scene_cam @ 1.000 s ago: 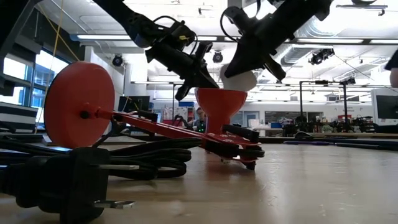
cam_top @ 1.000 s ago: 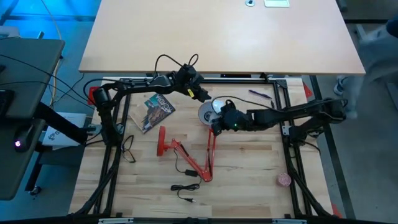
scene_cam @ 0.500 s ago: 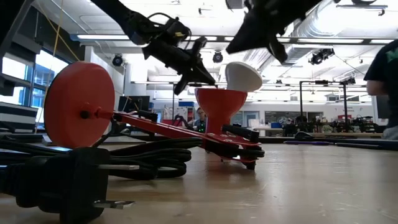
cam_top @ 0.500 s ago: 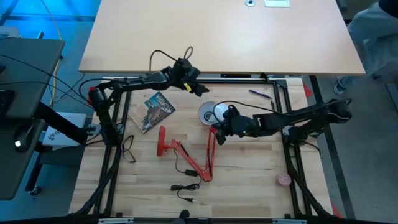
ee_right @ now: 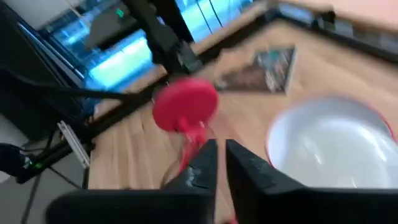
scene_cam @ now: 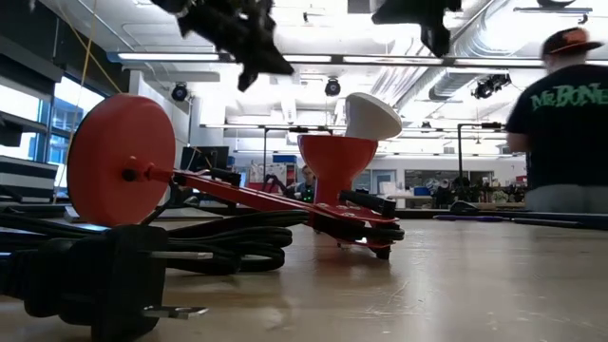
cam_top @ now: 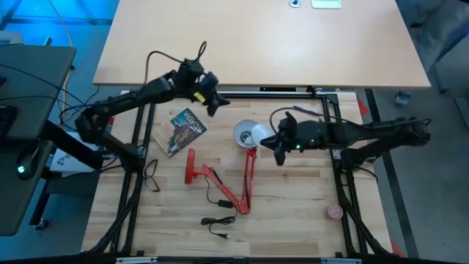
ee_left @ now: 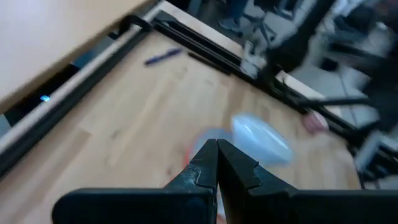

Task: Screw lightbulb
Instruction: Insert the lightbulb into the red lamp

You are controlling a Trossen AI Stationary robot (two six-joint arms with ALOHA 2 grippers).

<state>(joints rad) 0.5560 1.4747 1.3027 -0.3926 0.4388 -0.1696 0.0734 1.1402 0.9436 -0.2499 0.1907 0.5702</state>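
Table (cam_top: 293,213); lightbulb (scene_cam: 372,115) in lamp (scene_cam: 337,163).

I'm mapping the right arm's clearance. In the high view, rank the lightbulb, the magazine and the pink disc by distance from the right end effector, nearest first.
1. The lightbulb, sitting in the lamp shade just left of the right end effector.
2. The magazine, farther left across the table.
3. The pink disc, off at the near right corner; only slightly farther than the magazine.

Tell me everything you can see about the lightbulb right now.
The lightbulb is small, white and smooth, a rounded dome. It sits tilted in the mouth of the red lamp shade, leaning to one side, not upright. Its neck is hidden inside the shade. Neither gripper touches it; both are well clear of it.
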